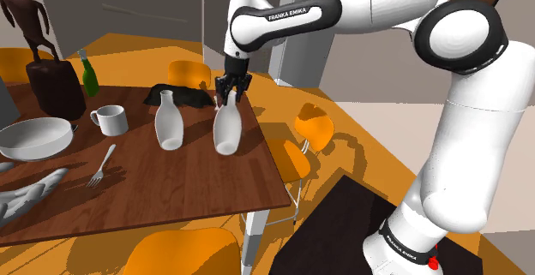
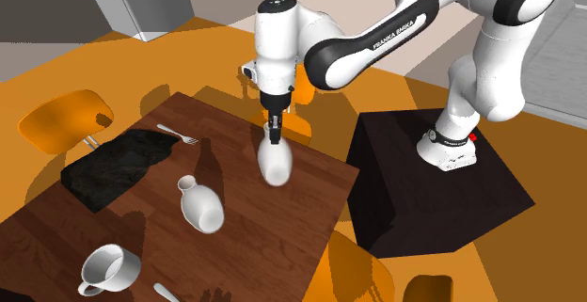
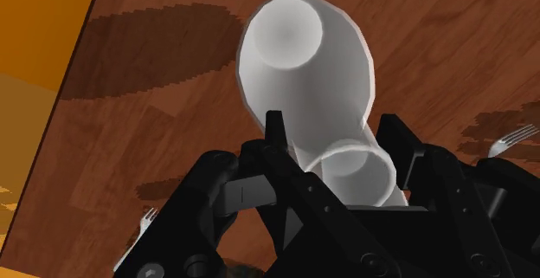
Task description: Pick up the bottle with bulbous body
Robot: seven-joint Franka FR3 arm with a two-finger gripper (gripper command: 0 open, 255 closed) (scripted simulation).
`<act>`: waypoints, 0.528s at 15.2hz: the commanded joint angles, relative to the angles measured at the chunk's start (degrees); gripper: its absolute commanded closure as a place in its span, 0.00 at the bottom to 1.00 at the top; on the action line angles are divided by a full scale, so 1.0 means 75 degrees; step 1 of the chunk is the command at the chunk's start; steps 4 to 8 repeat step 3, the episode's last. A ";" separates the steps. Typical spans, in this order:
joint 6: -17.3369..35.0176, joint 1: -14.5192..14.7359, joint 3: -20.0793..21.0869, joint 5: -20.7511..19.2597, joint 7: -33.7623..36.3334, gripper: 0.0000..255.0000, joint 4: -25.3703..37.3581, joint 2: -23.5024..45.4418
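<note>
A white bottle with a bulbous body (image 1: 227,129) stands with its narrow neck between the fingers of my black gripper (image 1: 232,92), which is open around it. In the second exterior view the bottle (image 2: 275,164) sits just under the gripper (image 2: 274,133), on the brown wooden table (image 2: 282,225) near the edge by the stand. Seen from the wrist, the open gripper (image 3: 339,151) is around the bottle (image 3: 316,73) at the neck, one finger on each side, and the bottle's shadow lies on the table beyond it.
A second white bottle (image 1: 169,123) stands close beside, toward the shoulder view's left. Farther left are a white mug (image 1: 110,119), a bowl (image 1: 34,136), a fork (image 1: 101,164), a green bottle (image 1: 89,76) and a dark statue (image 1: 39,55). A black cloth (image 1: 176,96) lies behind; orange chairs (image 1: 310,132) ring the table.
</note>
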 commanded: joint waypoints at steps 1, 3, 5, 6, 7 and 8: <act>-0.0204 -0.0001 0.0001 0.0007 -0.0007 1.00 0.0176 -0.0031; -0.0218 -0.0001 0.0002 0.0007 -0.0007 1.00 0.0187 -0.0034; -0.0218 -0.0001 0.0002 0.0007 -0.0007 1.00 0.0187 -0.0034; -0.0218 -0.0001 0.0002 0.0007 -0.0007 1.00 0.0187 -0.0034; -0.0218 -0.0001 0.0002 0.0007 -0.0007 1.00 0.0187 -0.0034; -0.0218 -0.0001 0.0002 0.0007 -0.0007 1.00 0.0187 -0.0034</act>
